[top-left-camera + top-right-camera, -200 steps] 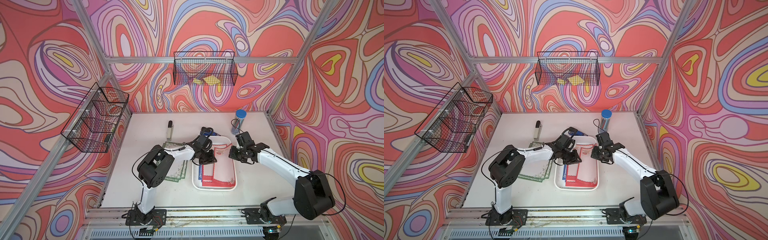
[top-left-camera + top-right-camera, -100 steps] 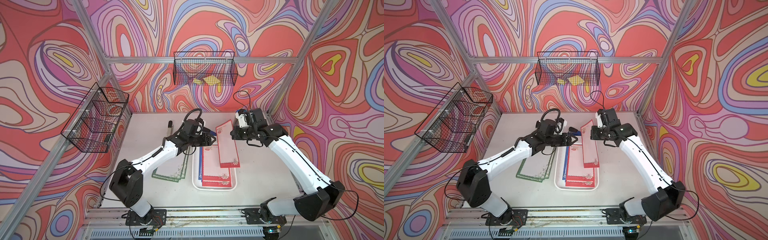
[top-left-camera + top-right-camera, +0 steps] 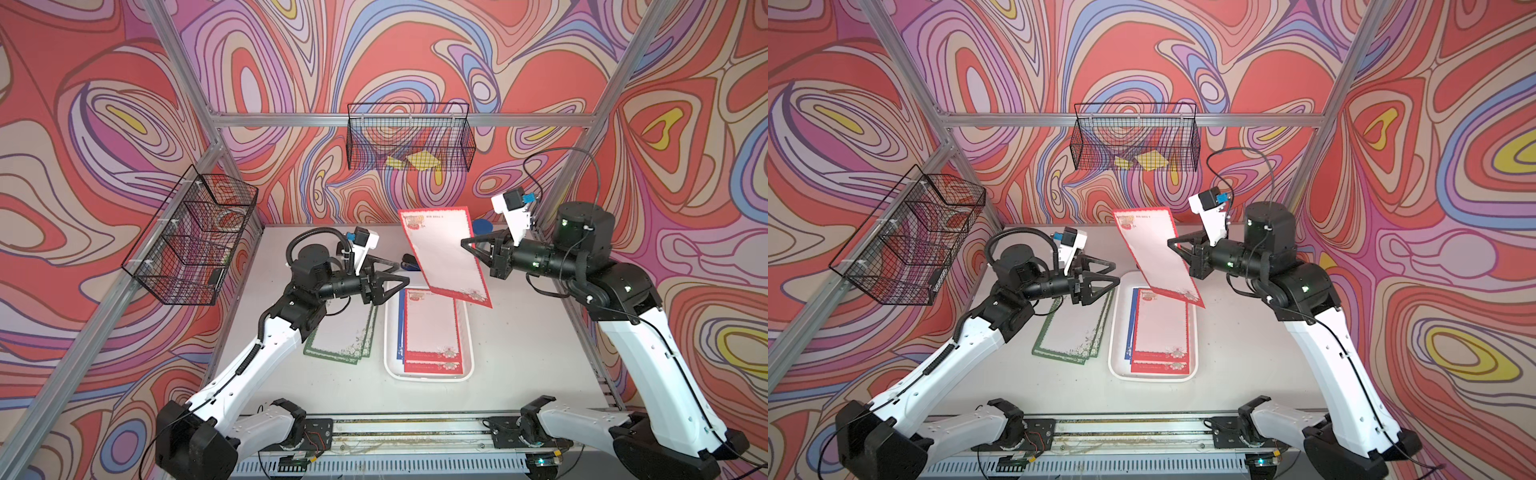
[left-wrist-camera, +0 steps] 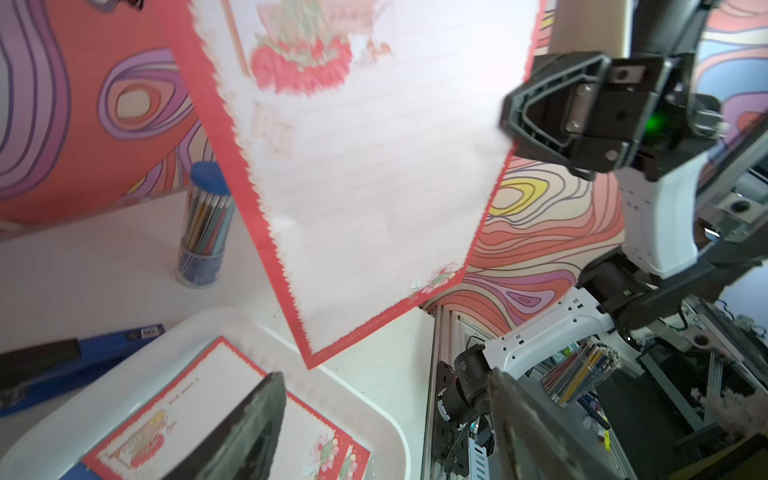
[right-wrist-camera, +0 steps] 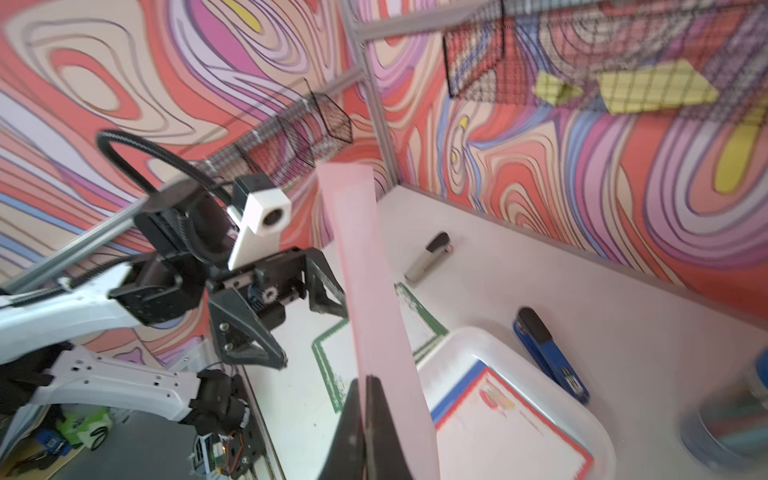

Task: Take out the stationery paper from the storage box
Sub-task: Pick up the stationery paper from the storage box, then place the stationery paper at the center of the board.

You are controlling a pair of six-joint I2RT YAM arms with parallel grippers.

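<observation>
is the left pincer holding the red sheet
No, the left pincer stands open and clear of the red sheet, which the right pincer pinches at one edge.

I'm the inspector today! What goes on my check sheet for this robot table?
Surface: white table, no spills seen.
Job's things: red-bordered sheet held up in the air; red and blue sheets lie in the storage box; green-bordered sheets lie on the table beside it.
Clutter: blue stapler, grey stapler, pencil tub near the back wall.
Grippers: left gripper open and empty; right gripper shut on the red-bordered sheet's edge.
Cables: black loop over the right arm, ribbed hose on the left; neither touches paper.
Surroundings: swirly walls; side basket; back basket holding yellow notes.
</observation>
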